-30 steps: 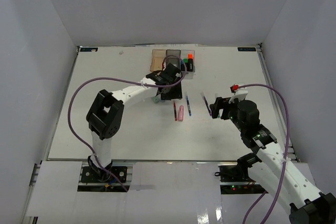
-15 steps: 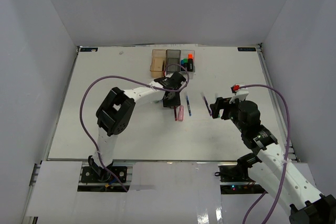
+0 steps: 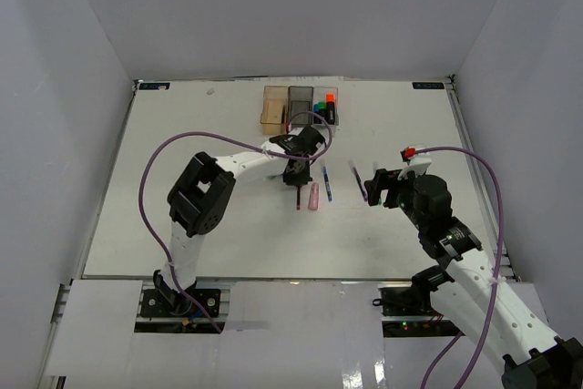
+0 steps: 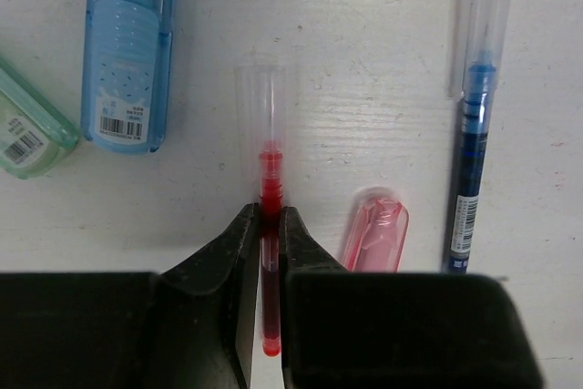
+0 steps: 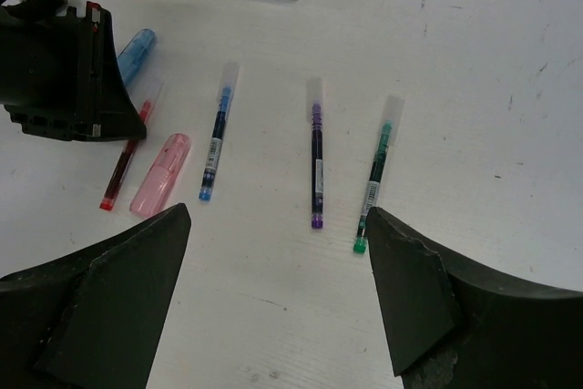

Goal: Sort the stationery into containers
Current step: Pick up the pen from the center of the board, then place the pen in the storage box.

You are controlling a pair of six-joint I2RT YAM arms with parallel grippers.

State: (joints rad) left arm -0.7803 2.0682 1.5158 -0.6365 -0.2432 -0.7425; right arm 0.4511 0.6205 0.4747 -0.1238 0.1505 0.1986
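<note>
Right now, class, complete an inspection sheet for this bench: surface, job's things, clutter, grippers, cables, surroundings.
Surface: white tabletop, lightly scuffed.
Job's things: thin red pen between the left jaws; pink pastel highlighter, blue pen, purple pen, green pen, blue pastel highlighter and mint pastel highlighter lying loose; row of three translucent plastic bins at the far side.
Clutter: nothing seen.
Grippers: left gripper, jaws shut on the red pen; right gripper, jaws open, empty.
Cables: purple cable looped along each arm.
Surroundings: plain pale walls.
</note>
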